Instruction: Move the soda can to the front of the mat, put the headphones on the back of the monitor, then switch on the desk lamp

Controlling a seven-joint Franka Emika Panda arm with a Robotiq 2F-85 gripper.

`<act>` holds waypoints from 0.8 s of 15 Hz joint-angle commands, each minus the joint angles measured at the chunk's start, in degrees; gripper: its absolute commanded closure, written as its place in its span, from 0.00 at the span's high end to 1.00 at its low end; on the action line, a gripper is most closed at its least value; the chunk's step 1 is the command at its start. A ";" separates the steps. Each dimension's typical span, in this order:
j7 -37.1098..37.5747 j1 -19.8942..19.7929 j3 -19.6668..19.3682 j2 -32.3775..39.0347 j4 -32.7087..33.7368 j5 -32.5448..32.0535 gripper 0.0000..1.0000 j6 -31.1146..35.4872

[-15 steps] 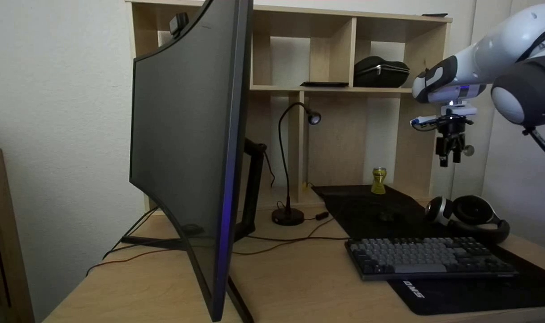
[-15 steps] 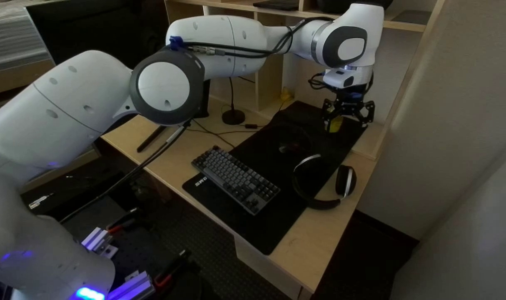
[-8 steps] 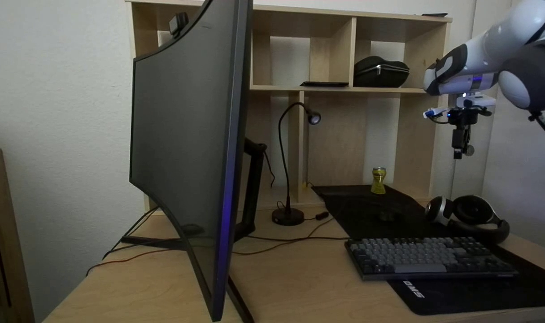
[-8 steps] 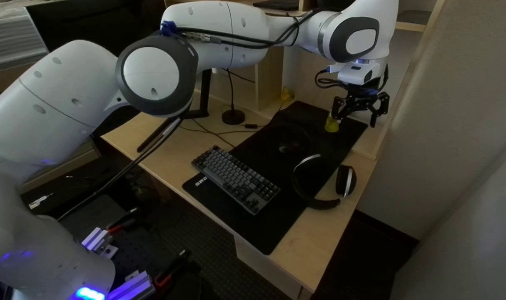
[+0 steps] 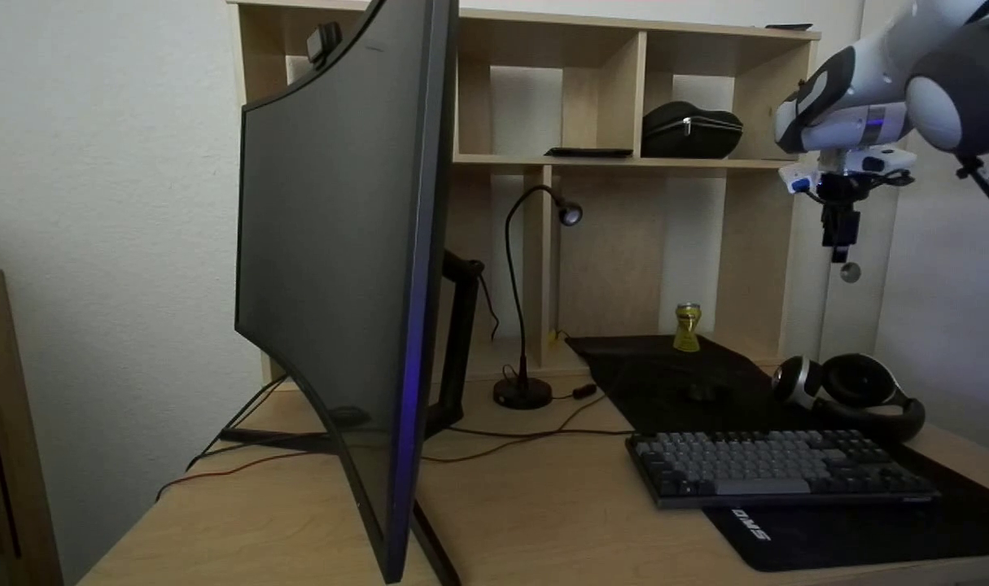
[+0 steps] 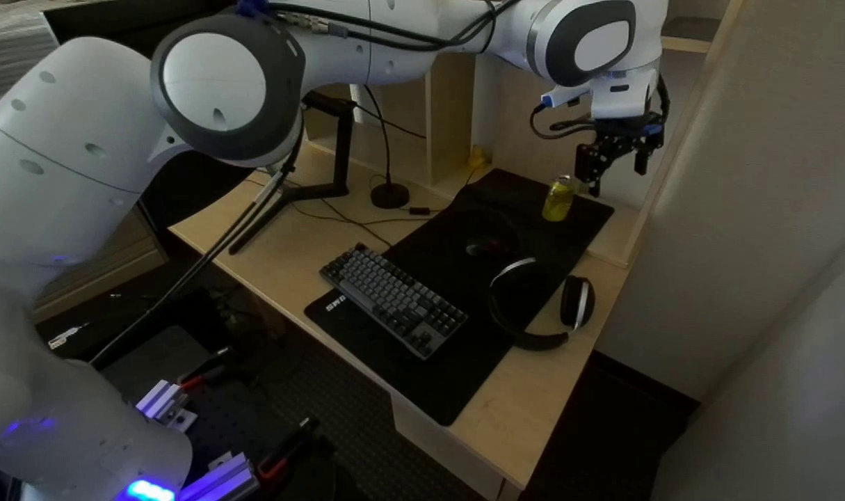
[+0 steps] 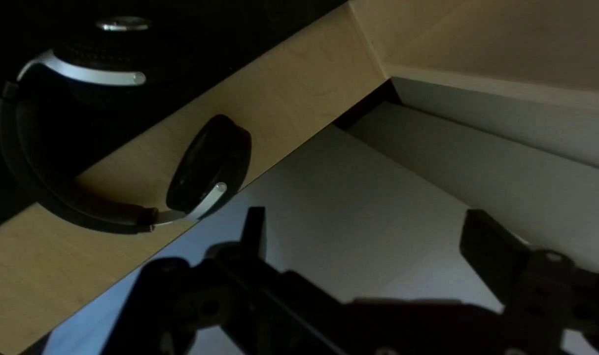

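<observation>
The yellow-green soda can stands upright on the far part of the black mat. Black headphones with silver trim lie partly on the mat and partly on bare wood at the desk's side. The large curved monitor stands across the desk, and the desk lamp is behind it near the shelf. My gripper hangs in the air above the desk's side edge, higher than the can. Its fingers are spread wide with nothing between them.
A dark keyboard rests on the near end of the mat. A small dark mouse-like object sits mid-mat. Cables cross the wood by the lamp. The wooden shelf unit backs the desk; a wall runs alongside.
My arm has lifted and shifted sideways toward the wall, turning the gripper at the wrist. The can, earlier partly covered by the gripper, now shows fully. The desk objects have stayed put.
</observation>
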 commanded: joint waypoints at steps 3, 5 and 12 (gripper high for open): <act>-21.87 2.89 0.67 -9.57 -18.45 -0.65 1.00 1.31; -28.87 3.66 0.15 -12.06 -23.51 -1.58 1.00 0.82; -39.05 0.14 4.85 -16.04 -30.34 -7.45 1.00 3.29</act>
